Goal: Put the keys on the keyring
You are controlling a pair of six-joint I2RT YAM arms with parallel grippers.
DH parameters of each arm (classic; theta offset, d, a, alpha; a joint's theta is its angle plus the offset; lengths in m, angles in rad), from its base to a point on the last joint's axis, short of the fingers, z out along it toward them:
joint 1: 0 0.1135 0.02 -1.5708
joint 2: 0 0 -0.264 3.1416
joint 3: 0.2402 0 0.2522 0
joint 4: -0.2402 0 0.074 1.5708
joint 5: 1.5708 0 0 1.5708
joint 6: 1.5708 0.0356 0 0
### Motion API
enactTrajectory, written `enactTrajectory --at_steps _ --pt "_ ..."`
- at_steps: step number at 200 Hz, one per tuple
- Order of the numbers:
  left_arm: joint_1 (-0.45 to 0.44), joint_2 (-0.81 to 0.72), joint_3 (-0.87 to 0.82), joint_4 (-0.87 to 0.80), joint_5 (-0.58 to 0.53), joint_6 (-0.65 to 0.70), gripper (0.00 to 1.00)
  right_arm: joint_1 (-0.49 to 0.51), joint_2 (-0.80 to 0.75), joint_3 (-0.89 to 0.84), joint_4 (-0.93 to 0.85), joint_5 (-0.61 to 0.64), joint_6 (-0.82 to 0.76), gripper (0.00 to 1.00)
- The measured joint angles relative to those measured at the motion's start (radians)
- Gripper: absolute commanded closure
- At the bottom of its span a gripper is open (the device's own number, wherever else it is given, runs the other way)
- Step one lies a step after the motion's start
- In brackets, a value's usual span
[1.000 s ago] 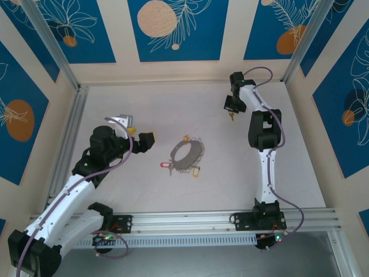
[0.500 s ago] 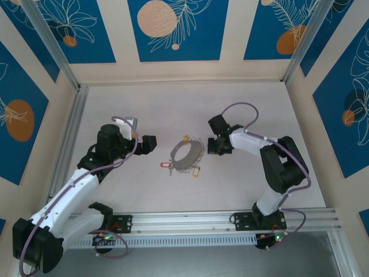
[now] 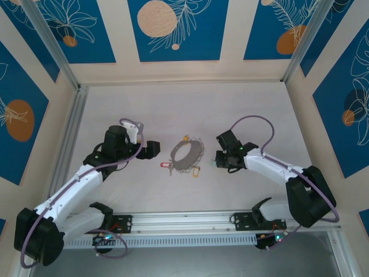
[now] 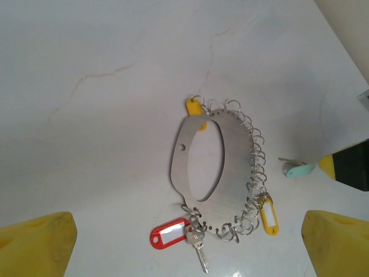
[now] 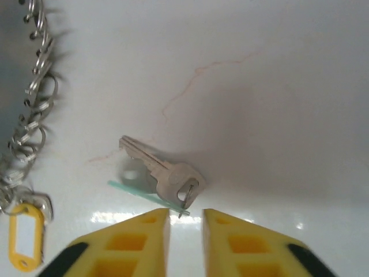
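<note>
The grey keyring (image 3: 183,156) lies flat mid-table, wire loops along its right rim (image 4: 236,164). A red-tagged key (image 4: 170,233) and a yellow-tagged key (image 4: 268,217) hang from its near loops; another yellow tag (image 4: 195,108) sits at its far end. The pale teal key (image 5: 163,171) lies loose on the table right of the ring (image 4: 298,169). My right gripper (image 5: 185,224) hovers just right of it, jaws a narrow gap apart, the teal tag's tip at the gap but not pinched. My left gripper (image 4: 187,245) is open wide, left of the ring (image 3: 151,148).
White tabletop (image 3: 253,109) with thin cracks. Aluminium rails run along the left side (image 3: 68,135) and the near edge (image 3: 190,220). Beige walls with blue panels close in the back and sides.
The right arm swung from the back of the table to beside the ring, bringing the teal key with it. The left gripper edged closer to the ring.
</note>
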Motion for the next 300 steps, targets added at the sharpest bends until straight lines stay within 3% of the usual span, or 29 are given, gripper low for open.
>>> enactTrajectory --at_steps 15,35,65,113,175,300 --pt "-0.001 0.01 0.0 -0.004 0.004 0.0 0.0 0.022 -0.026 0.008 -0.028 0.013 -0.008 0.5" --pt "-0.002 0.018 0.0 -0.006 0.013 0.0 0.0 0.075 -0.034 0.053 -0.086 0.045 -0.018 0.45" --pt "-0.002 0.032 0.0 -0.006 0.028 -0.004 0.0 0.202 -0.064 0.101 -0.108 0.053 -0.035 0.46" --pt "-0.002 0.051 0.0 -0.003 0.052 -0.019 0.0 0.314 -0.007 0.043 0.078 -0.158 -0.025 0.56" --pt "-0.002 0.084 0.0 0.016 0.066 -0.022 0.0 0.277 0.163 0.001 0.311 -0.332 0.005 0.72" --pt "-0.004 0.084 -0.011 0.075 0.082 -0.023 0.0 0.218 0.253 -0.024 0.446 -0.376 0.031 0.71"
